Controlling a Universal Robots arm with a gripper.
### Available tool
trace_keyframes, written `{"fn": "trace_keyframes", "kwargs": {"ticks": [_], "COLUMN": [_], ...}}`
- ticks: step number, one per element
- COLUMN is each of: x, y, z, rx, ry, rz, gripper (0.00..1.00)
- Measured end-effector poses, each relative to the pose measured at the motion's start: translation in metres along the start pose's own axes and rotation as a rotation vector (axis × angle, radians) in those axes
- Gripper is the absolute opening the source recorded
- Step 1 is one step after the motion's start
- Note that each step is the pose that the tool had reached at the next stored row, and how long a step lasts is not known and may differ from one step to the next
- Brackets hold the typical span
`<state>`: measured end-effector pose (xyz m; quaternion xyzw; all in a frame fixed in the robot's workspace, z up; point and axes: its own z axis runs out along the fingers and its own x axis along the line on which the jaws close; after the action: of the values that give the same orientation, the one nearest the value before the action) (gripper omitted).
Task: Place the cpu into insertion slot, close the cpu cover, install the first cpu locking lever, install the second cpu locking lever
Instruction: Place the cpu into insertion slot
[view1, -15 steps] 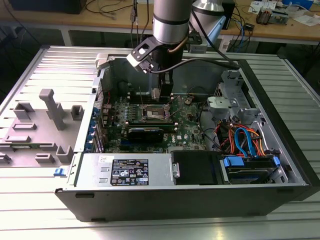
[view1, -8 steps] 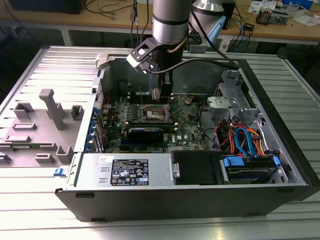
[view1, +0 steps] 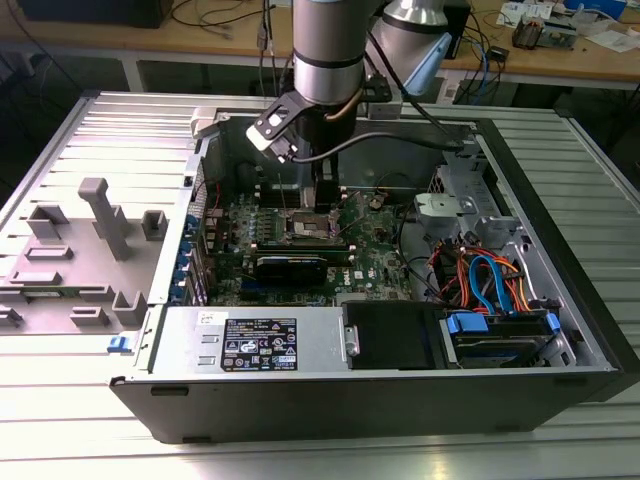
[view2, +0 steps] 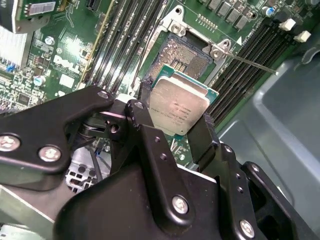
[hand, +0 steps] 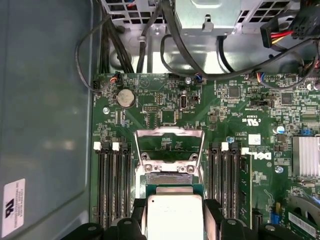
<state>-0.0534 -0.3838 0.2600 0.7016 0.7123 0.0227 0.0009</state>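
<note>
**CPU held over open socket**

Item: cpu (view2: 180, 102), flat and grey, gripped by two opposite edges between the fingers of the gripper (view2: 174, 114). Position: held near the insertion slot (view2: 186, 52), which lies straight beyond the claw and is partly overlapped by the chip. Seating is judged not yet made. In the first wrist view the cpu cover (hand: 170, 133) is seen raised clear of the slot. In the second wrist view a thin locking lever (view2: 250, 63) is seen swung out beside the slot.

cpu (view2: 179, 102) dull grey matt metal lid, cpu cover (hand: 170, 133) bright bare metal, end effector (view2: 174, 112) matt black, tabletop (view1: 80, 440) ribbed pale metal
</note>
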Motion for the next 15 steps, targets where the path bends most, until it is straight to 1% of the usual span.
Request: {"fn": "trace_keyframes", "kwargs": {"ticks": [2, 4, 8, 9, 12, 15], "x": [0.0006, 0.0009, 0.0008, 0.0009, 0.0009, 0.0008], "y": [-0.0002, -0.0005, -0.0012, -0.0012, -0.0022, -0.0056], "z": [0.0040, 0.0109, 0.0194, 0.0234, 0.0307, 0.0353], "rx": [-0.0006, -0.0025, -0.0030, -0.0030, -0.0031, -0.0030], "ry": [0.0001, 0.0004, 0.0018, 0.0019, 0.0020, 0.0018], "rz": [-0.003, -0.008, -0.009, -0.011, -0.011, -0.011], "gripper": [0.54, 0.54, 0.54, 0.54, 0.54, 0.54]}}
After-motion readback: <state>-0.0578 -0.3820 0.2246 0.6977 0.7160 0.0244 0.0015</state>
